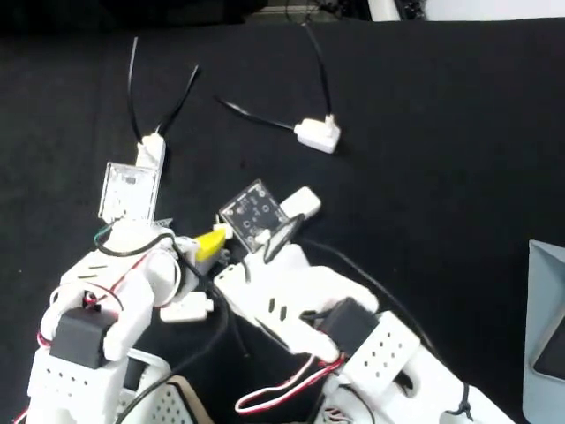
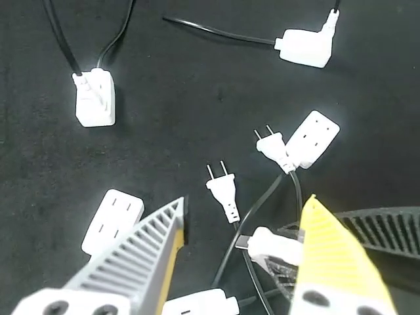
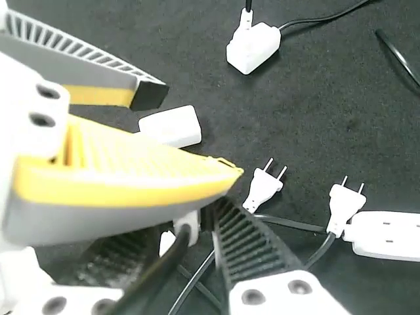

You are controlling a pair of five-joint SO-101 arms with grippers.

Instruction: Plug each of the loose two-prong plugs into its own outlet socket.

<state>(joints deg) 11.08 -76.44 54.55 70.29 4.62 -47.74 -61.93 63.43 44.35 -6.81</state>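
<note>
lying below parted left jaws: plug (image 2: 222, 190)

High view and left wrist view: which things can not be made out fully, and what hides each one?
- High view: the middle outlet socket is partly behind the right arm's dark camera board; slots too small to see.
- Left wrist view: the nearest outlet socket has one corner under the grey finger of the left gripper.
- Left wrist view: a white piece is cut by the picture edge; plug or socket, unclear.
</note>
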